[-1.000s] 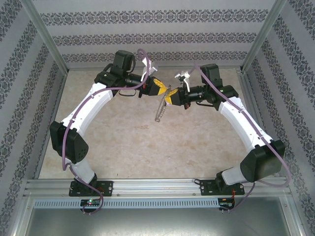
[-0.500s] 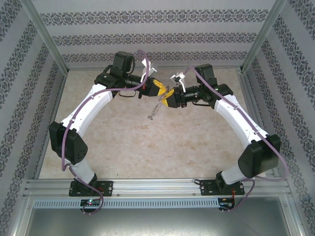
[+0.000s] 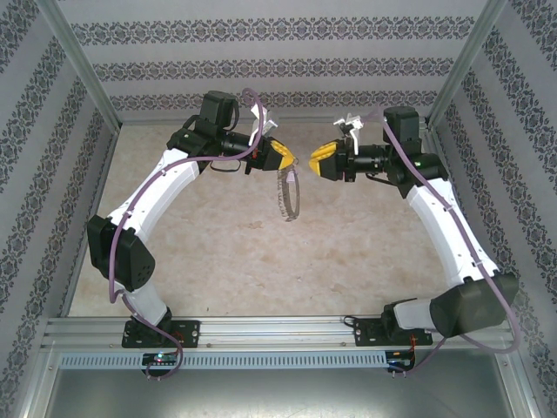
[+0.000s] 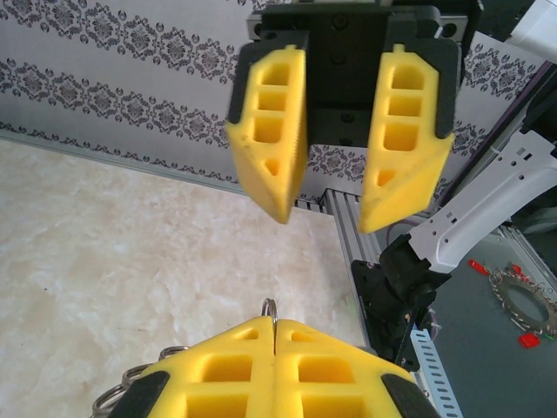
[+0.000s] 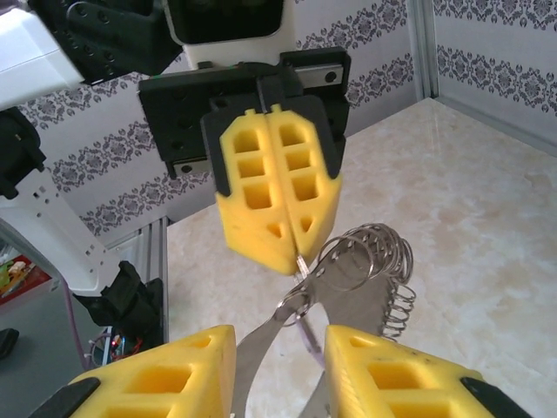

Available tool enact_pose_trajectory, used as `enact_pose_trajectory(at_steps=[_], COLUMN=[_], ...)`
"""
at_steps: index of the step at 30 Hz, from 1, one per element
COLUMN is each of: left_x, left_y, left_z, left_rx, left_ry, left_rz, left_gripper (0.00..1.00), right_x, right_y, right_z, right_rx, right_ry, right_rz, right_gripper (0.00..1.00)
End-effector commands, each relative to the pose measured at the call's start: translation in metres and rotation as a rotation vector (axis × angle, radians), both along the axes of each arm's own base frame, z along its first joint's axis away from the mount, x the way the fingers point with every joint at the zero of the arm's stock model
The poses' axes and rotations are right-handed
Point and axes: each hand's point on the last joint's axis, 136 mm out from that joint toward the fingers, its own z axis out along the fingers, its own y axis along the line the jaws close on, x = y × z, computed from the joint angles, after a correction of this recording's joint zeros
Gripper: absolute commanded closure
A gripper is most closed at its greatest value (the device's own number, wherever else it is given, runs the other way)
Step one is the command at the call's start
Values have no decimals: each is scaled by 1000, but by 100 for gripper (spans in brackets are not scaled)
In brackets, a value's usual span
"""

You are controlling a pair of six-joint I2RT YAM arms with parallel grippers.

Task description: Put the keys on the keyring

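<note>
Over the table (image 3: 218, 252), near the middle of its far edge, my right hand (image 3: 318, 161) faces the left, fingers partly open; my left hand (image 3: 285, 158) is clamped tight on the keyring (image 3: 281, 196), which hangs below it (small rings bunched along the hoop).

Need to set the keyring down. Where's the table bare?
Widest bare patch: the near half of the table, bordered by the left arm, the right arm and the front rail. A smaller one lies between the left arm and the left wall. Crowded at far centre: the left claw holds the keyring facing the open right claw.
</note>
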Motion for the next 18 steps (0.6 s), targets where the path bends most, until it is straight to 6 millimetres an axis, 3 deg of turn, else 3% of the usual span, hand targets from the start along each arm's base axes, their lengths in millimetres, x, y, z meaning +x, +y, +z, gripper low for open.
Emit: enact_pose_trajectory(at_steps=[1, 18], left_x=[-16, -19], left_y=[1, 1], left_z=[30, 32], left_rx=[-55, -55], left_ry=[-76, -77], left_rz=[-43, -46], left_gripper=[100, 100], right_x=[3, 6], right_y=[11, 38], right_z=[11, 0], right_rx=[22, 13], right_ry=[-21, 9], right_rz=[47, 126], right_gripper=[67, 71])
